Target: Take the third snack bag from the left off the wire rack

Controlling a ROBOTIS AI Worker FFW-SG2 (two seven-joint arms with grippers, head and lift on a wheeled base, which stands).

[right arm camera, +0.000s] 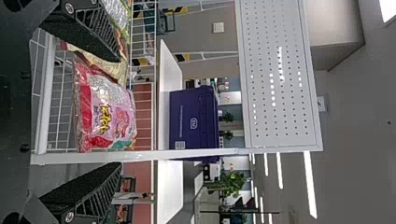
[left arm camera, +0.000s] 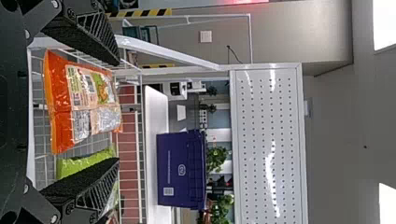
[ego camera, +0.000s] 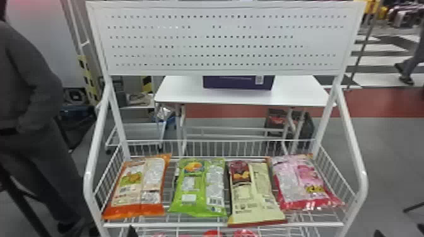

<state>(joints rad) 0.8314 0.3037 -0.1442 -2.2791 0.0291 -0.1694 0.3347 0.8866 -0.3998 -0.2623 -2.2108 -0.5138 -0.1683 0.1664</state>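
Four snack bags lie flat side by side in the white wire rack (ego camera: pixel 331 179). From the left they are an orange bag (ego camera: pixel 138 189), a green bag (ego camera: pixel 200 189), a cream bag with a red top (ego camera: pixel 252 192) and a pink bag (ego camera: pixel 299 182). My left gripper (left arm camera: pixel 116 109) is open, short of the rack, facing the orange bag (left arm camera: pixel 79 105) with the green bag (left arm camera: pixel 79 163) beside it. My right gripper (right arm camera: pixel 119 109) is also open and faces the pink bag (right arm camera: pixel 102 114). The cream bag (right arm camera: pixel 100 63) peeks out beside one right finger (right arm camera: pixel 88 32).
A white perforated panel (ego camera: pixel 220 37) rises behind the basket on the rack's posts. Beyond it stands a white table (ego camera: pixel 290 93) with a dark blue box (ego camera: pixel 238 82). Red packets (ego camera: pixel 243 234) show on a lower shelf at the bottom edge.
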